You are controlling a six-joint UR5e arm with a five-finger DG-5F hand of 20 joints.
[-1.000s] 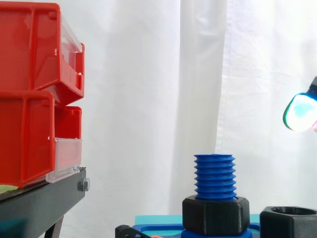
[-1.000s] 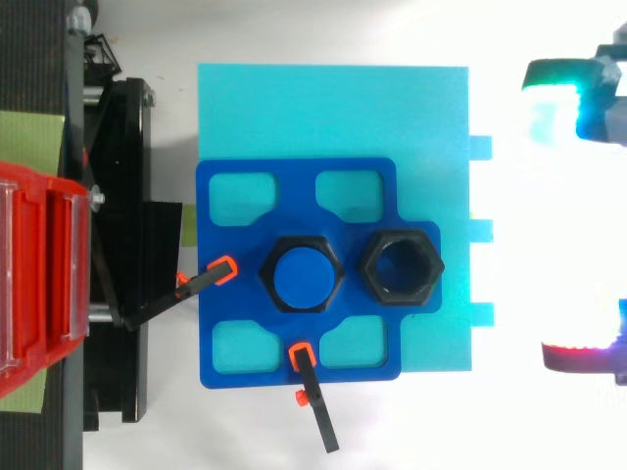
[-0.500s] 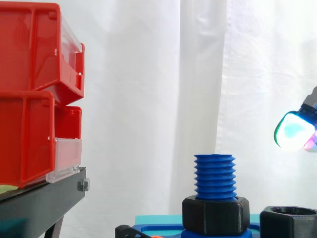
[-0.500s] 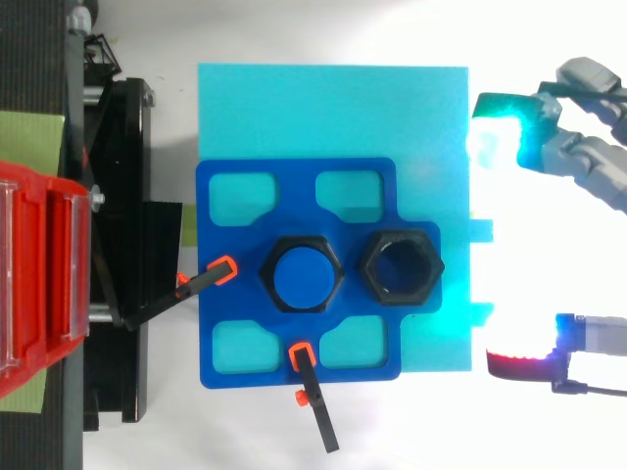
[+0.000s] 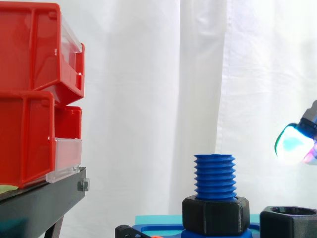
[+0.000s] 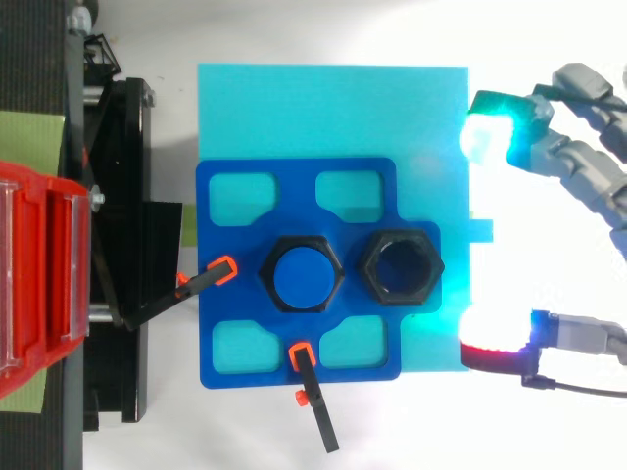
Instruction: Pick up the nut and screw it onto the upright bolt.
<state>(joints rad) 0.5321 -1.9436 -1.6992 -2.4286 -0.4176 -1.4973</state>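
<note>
Before a white curtain (image 5: 148, 99), open fingers (image 6: 488, 137) hang beside nut (image 6: 402, 269); bolt (image 5: 214, 176), red bins (image 5: 29, 89) beyond.

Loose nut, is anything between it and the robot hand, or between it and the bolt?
Nothing visible. The robot hand hovers right of the nut, bare plate between. The bolt stands just left of the nut, threaded top free above a black collar.

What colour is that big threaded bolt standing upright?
Blue. The bolt shows best in the side view, where its threads are plain to see.
</note>
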